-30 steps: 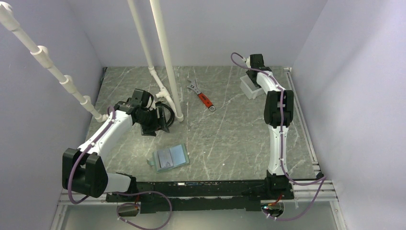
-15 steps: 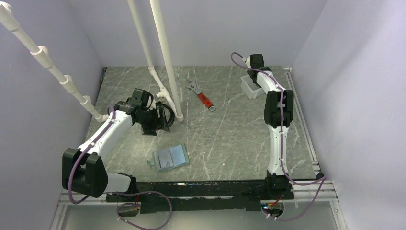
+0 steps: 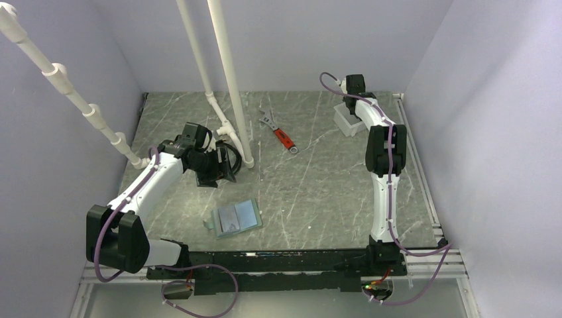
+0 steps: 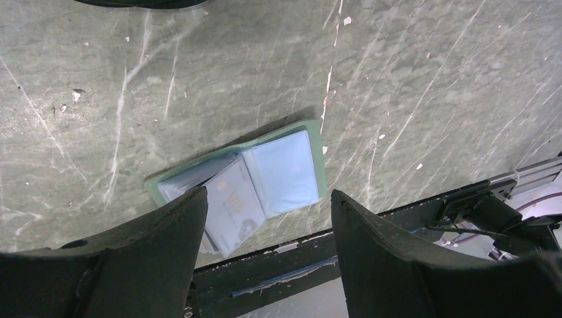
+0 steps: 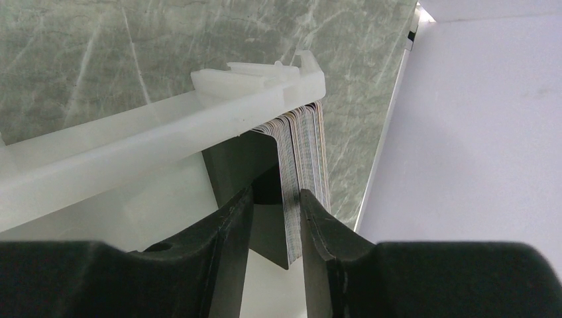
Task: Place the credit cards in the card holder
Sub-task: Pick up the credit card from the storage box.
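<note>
Hardly anything had moved against the earlier overhead views: both arms stood as before and nothing on the worktop had shifted.

Right gripper (image 5: 277, 199): reached down into the white tub (image 5: 132, 152) at the far right corner of the worktop. Fingers (image 5: 225, 232) narrowly apart, straddling part of a stack of credit cards (image 5: 306, 152). Cards stood on edge against the tub's corner wall, striped edges facing the wrist camera. A few cards sat outside the right-hand finger. Could not tell whether the fingers pressed on the cards or merely flanked them; the near face of the stack was in shadow.

Left gripper (image 4: 268, 199): jaws wide apart, nothing between them. Hung above the worktop left of middle, near the foot of the white pipes (image 3: 228, 86). Its camera looked down at the card holder (image 4: 245, 182), framed between the two fingers and well below them.

Card holder (image 3: 235, 218): lay open and flat near the worktop's near edge, left of centre, well apart from the tub. Green cover rim visible around clear sleeves; a pale blue face on one page, a paler, greyish page beside it with faint print too small to read.

Wrench with a red handle (image 3: 281, 132): lay flat towards the far edge, between the pipes and the tub (image 3: 344, 120), touching neither.
</note>
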Tool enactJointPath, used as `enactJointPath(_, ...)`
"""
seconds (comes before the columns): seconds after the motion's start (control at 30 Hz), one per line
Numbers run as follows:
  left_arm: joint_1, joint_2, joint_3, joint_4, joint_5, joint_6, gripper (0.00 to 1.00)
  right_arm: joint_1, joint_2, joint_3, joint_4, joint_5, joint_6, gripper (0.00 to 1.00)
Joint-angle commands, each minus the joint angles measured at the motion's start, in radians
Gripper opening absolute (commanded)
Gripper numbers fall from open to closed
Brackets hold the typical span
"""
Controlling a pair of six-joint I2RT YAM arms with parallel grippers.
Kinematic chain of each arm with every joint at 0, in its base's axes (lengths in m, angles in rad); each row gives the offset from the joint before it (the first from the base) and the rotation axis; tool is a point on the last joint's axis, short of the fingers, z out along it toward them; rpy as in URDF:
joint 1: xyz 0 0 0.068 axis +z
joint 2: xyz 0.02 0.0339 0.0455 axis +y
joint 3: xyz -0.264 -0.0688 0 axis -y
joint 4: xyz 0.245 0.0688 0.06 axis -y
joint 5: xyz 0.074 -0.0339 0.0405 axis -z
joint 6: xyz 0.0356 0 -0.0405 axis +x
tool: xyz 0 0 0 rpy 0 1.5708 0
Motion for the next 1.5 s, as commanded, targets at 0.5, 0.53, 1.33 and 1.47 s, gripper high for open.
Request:
enactJointPath(0.5, 0.007, -0.029, 0.012, 0.016, 0.035, 0.015, 0.74, 0.003, -0.076, 0.027, 0.035, 0.037, 0.008, 0.21)
enactJointPath(0.53, 0.007, -0.029, 0.011, 0.016, 0.037, 0.015, 0.74, 0.003, -0.075, 0.03, 0.032, 0.037, 0.008, 0.19)
enactJointPath(1.33, 0.007, -0.057, -0.015, 0.024, 0.071, 0.003, 0.74, 0.021, -0.155, -0.003, -0.074, -0.077, 0.094, 0.0)
enactJointPath(1.47, 0.008, -0.057, -0.029, 0.035, 0.076, -0.003, 0.74, 0.02, -0.168, 0.008, -0.116, -0.131, 0.158, 0.0)
